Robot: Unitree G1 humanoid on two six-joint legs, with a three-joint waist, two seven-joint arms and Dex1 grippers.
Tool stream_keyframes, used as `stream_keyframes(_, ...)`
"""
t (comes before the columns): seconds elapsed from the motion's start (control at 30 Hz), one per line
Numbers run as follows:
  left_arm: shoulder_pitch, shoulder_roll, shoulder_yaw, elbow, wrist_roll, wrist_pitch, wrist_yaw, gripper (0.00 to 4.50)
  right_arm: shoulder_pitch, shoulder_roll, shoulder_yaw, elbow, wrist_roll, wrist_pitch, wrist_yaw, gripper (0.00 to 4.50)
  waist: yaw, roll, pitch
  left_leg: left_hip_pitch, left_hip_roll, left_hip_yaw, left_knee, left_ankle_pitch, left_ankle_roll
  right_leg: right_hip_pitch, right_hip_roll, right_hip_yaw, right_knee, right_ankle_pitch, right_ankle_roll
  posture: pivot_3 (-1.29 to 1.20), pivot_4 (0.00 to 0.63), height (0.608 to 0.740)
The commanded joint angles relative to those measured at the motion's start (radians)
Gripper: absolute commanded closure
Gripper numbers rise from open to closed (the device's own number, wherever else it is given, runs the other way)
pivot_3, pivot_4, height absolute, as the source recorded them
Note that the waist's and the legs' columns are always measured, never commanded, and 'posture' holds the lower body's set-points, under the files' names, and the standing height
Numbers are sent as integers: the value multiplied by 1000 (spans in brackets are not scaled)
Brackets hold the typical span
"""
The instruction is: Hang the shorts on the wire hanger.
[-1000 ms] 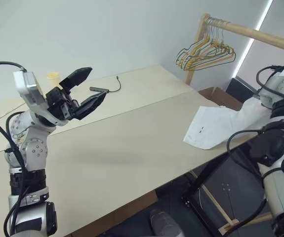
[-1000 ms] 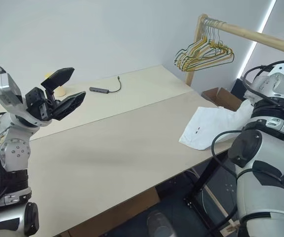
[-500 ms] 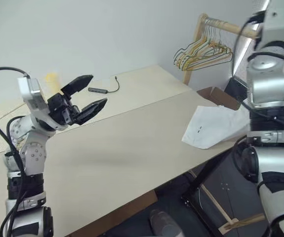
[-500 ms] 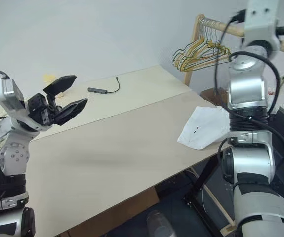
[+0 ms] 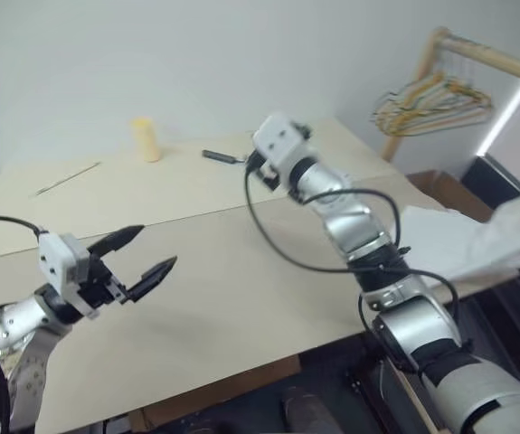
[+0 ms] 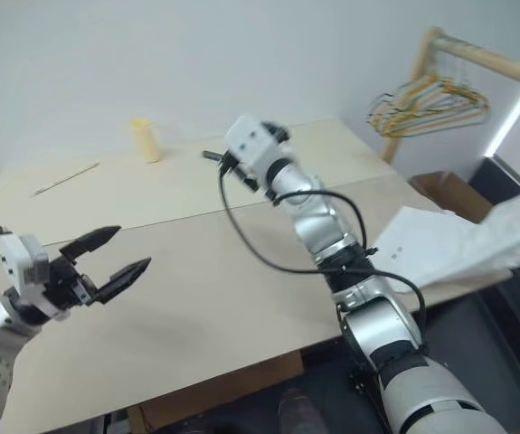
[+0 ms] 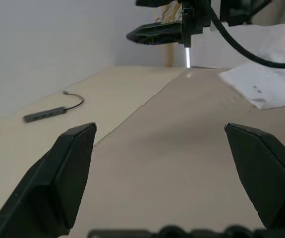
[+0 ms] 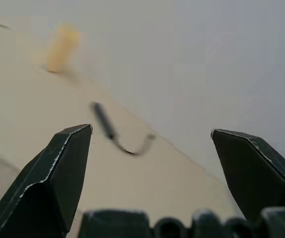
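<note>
Currently the white cloth shorts (image 6: 449,249) lie partly on the right-hand edge of the pale beige worktop (image 6: 214,289), the rest raised and bunched up beyond that edge, with two tiny dark dashes near one hem; in the left wrist view a faint pink mark shows on the cloth (image 7: 276,74). Nothing touches them. A thin grey wire object (image 5: 65,178) lies on the far left part of the worktop, near the wall, too slender and blurred to say whether it is the wire hanger.

The left end effector (image 5: 142,256) hovers over the near left part of the worktop, its two black fingers spread wide apart and holding nothing. The right end effector (image 7: 157,33) reaches across the middle of the worktop toward the far side; in its own wrist view the two black fingers (image 8: 58,173) stand well apart with nothing between them, released and empty. It is well apart from the shorts.

On the far section of the worktop stand a small pale yellow cylinder (image 5: 146,139) and, to its right, a dark grey slim adapter with a short cable (image 6: 212,155). At the right, beyond the worktop, a bunch of yellow, orange and green hangers (image 5: 433,98) hangs from a light wooden rail (image 5: 477,54). A brown cardboard box (image 6: 448,192) sits below the rail, just past the worktop's corner.
</note>
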Motion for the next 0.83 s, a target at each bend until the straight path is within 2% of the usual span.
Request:
stream_keyframes(0.03,37,-7,-1,-86,28,2,54,0,31,-17,5,-116,50,-11,141,34,53,0,0,-3,0,-1,0,0,-1,-2,-1,-2,-1,0,0,100,0,740)
stream_keyframes(0.17,39,-11,-35,-113,51,15,98,0,99,-72,-21,-158,106,-3,272,34,140,-1,-1,-4,-1,-2,1,0,-1,-1,-3,-10,-4,1,-2,120,0,740)
stream_keyframes(0.27,38,-14,-51,-110,56,17,105,0,139,-138,-17,-180,103,6,330,34,178,-2,-1,-3,-1,-2,1,1,-2,1,-2,-13,-4,0,-4,106,0,740)
stream_keyframes(0.47,33,6,-62,-80,49,30,83,0,236,-252,16,-218,60,-37,399,34,188,-2,-2,0,1,2,0,4,-4,2,4,-14,-1,0,-11,101,0,740)
stream_keyframes(0.83,26,10,-81,-47,65,40,78,0,271,-247,35,-208,-10,-95,406,34,184,-3,-2,3,2,6,0,4,-4,5,5,-13,-2,0,-11,114,0,740)
